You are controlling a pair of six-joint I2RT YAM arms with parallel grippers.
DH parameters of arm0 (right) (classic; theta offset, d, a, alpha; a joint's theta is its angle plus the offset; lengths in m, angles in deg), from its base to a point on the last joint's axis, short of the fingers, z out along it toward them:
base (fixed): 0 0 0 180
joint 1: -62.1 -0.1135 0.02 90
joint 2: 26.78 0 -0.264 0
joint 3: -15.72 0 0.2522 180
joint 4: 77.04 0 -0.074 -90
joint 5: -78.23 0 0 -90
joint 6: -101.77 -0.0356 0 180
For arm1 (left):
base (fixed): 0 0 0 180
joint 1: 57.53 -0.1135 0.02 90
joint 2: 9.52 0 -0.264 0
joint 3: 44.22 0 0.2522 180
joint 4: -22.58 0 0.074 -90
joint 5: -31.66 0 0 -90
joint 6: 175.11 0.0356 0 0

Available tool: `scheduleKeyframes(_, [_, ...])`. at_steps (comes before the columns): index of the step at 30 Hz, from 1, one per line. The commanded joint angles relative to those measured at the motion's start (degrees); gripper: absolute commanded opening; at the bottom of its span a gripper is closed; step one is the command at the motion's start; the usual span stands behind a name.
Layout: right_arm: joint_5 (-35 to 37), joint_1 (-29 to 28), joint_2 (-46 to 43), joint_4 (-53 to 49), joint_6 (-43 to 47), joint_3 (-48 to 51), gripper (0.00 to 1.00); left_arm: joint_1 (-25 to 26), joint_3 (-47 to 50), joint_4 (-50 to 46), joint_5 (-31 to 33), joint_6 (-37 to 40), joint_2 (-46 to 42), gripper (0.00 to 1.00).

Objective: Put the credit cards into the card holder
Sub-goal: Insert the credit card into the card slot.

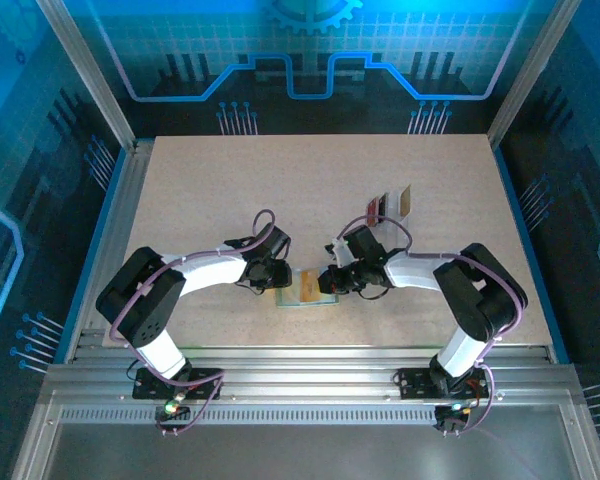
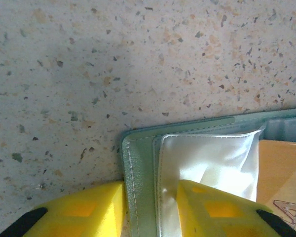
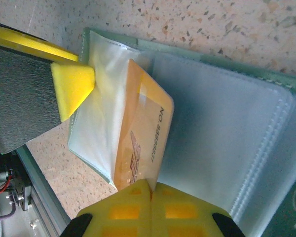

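Near the counter's (image 1: 230,180) front edge, right end effector (image 3: 151,185) pinches the orange card (image 3: 143,128), left end effector (image 2: 150,190) half-open astride the card holder (image 3: 222,123); if that slips, card probably jams.

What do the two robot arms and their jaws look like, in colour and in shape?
The left arm and the right arm look alike: white links, bulky black joints, and a thin purple cable looping along each one. Their jaws are bright yellow blocks with shallow square recesses, and black parts sit behind them.
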Motion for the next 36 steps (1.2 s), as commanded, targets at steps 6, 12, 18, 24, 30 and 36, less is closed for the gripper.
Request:
scheduleKeyframes(6, [-3.2,-0.1,3.6,-10.6,3.7,-1.7,0.0,1.0,3.9,1.5,-2.6,-0.5,5.0,0.34])
scheduleKeyframes(12, [-4.5,0.9,5.3,-14.0,4.9,-3.5,0.0,1.0,4.1,1.6,-2.5,-0.5,4.9,0.33])
scheduleKeyframes(18, [-4.5,1.9,5.7,-17.7,6.8,-5.9,0.0,0.9,4.6,1.7,-2.4,-0.6,4.7,0.33])
scheduleKeyframes(24, [-4.5,2.8,6.3,-20.9,7.5,-7.1,0.0,0.8,4.8,1.9,-2.2,-0.8,4.5,0.33])
scheduleKeyframes(30, [-5.5,3.7,6.3,-23.5,8.6,-7.9,0.0,0.9,5.1,2.2,-2.2,-0.7,4.6,0.33])
scheduleKeyframes(36, [-6.5,3.7,7.4,-23.8,8.9,-10.1,0.0,0.9,5.3,2.7,-2.4,-0.8,4.8,0.33])
